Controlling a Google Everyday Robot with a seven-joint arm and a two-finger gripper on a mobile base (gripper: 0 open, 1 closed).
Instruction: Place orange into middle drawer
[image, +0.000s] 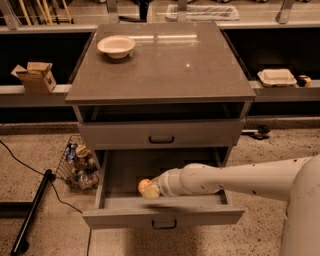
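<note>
The middle drawer (125, 167) of the grey cabinet is pulled open and its plain grey tray shows. My gripper (151, 189) reaches in from the right at the end of the white arm (235, 180), low over the front left part of the tray. It is shut on the small orange (144, 187), which shows at its tip, close above the drawer floor just behind the drawer's front wall (165, 218). Whether the orange touches the floor I cannot tell.
The drawer above (161, 135) is closed. A white bowl (116, 46) stands on the cabinet top at the back left. A wire basket (77, 162) of items and a black pole (30, 215) lie on the floor to the left. A cardboard box (34, 76) and a white container (276, 76) sit on side ledges.
</note>
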